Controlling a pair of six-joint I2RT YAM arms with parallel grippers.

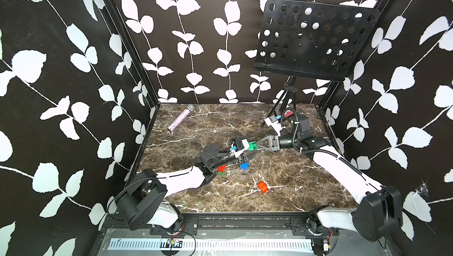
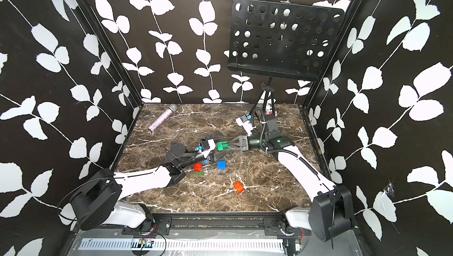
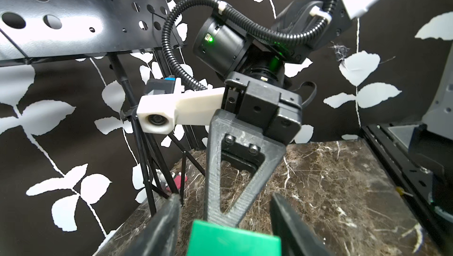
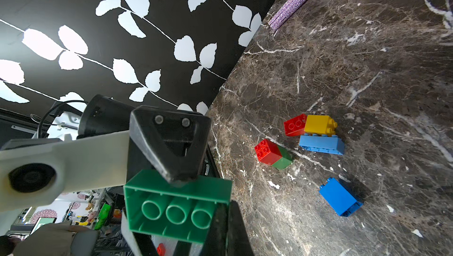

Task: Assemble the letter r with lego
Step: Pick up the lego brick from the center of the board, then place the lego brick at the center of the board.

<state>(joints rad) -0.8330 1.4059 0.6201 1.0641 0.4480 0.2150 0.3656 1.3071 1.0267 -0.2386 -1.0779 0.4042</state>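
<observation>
Above marble tabletop (image 1: 306, 183): dk green brick (image 1: 252, 146)

Long dark-green plastic brick (image 4: 157, 183), hollow side shown, is pinched by right gripper (image 4: 226, 225); left gripper's fingertip (image 4: 176, 169) is set against its wall. Red-green brick pair (image 4: 272, 154), red-yellow-lt-blue cluster (image 4: 316, 132) & blue brick (image 4: 339, 197) are seen on marble tabletop (image 4: 367, 58).

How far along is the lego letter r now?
Done: a red brick is joined to a small green brick, and a red, yellow and light blue cluster lies beside it. In hand: the right hand pinches the long green brick in the air, and the left hand brackets it. Remaining: the blue brick and the orange brick lie loose; no r shape shows yet.
</observation>
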